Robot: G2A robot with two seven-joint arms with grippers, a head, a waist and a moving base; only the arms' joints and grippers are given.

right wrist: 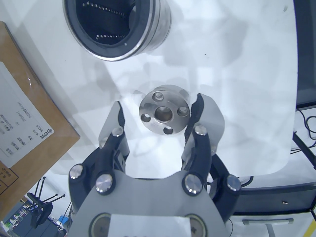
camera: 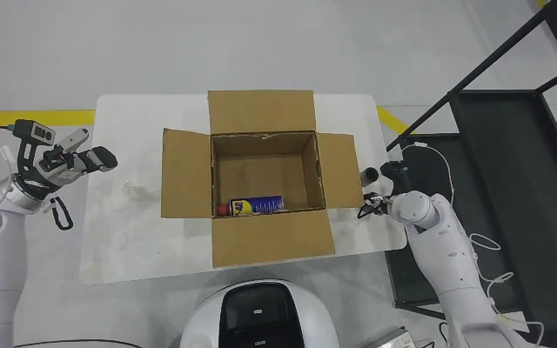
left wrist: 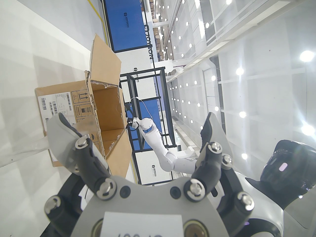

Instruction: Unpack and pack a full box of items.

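Can (camera: 258, 206) (partly hidden) in box (camera: 261, 111)

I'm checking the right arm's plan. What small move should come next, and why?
Probably finish opening the right gripper and lift it away from the flange. The gripper's fingers stand open on either side of the flange, which lies flat on the table, apart from the bearing.

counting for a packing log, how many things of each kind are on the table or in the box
box: 1
can: 1
metal parts: 2 (bearing, flange)
plastic wrap: 1
total: 5
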